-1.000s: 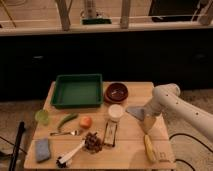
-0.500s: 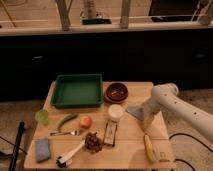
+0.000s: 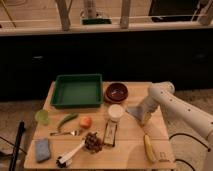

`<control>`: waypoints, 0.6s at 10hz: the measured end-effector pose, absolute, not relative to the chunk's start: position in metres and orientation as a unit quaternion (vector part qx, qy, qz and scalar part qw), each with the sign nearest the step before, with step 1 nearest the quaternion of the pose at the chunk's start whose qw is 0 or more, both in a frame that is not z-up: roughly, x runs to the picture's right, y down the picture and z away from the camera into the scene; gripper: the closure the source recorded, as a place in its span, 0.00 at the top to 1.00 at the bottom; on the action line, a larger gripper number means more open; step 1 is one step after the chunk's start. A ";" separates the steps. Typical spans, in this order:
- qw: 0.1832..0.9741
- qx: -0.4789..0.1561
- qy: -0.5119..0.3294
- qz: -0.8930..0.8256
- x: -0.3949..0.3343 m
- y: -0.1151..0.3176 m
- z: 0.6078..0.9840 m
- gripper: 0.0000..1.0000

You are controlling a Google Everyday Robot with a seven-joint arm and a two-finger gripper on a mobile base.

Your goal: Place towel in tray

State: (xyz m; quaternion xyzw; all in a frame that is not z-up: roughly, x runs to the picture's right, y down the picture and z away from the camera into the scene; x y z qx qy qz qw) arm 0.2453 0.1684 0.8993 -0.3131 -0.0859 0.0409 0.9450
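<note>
A blue folded towel [image 3: 43, 149] lies flat at the front left corner of the wooden table [image 3: 130, 145]. The green tray [image 3: 77, 90] stands at the back left of the table with nothing in it. My gripper [image 3: 136, 111] hangs low over the right side of the table, at the end of the white arm [image 3: 165, 97] that comes in from the right. It is far from the towel and to the right of a white cup [image 3: 115, 112]. It holds nothing that I can see.
A brown bowl [image 3: 116, 92] sits right of the tray. A green cup [image 3: 42, 116], a green pepper [image 3: 66, 120], an orange [image 3: 85, 122], a fork [image 3: 65, 133], a brush [image 3: 70, 154], a dark pinecone-like object [image 3: 92, 141] and a banana [image 3: 149, 148] lie across the front half.
The arm's end has shifted slightly to the left, toward the white cup. Nothing on the table has moved.
</note>
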 end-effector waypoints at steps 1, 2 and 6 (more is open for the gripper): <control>0.945 -0.313 -0.087 0.042 0.245 0.168 0.901 0.48; 0.944 -0.314 -0.088 0.041 0.245 0.168 0.902 0.33; 0.944 -0.315 -0.087 0.038 0.246 0.165 0.897 0.00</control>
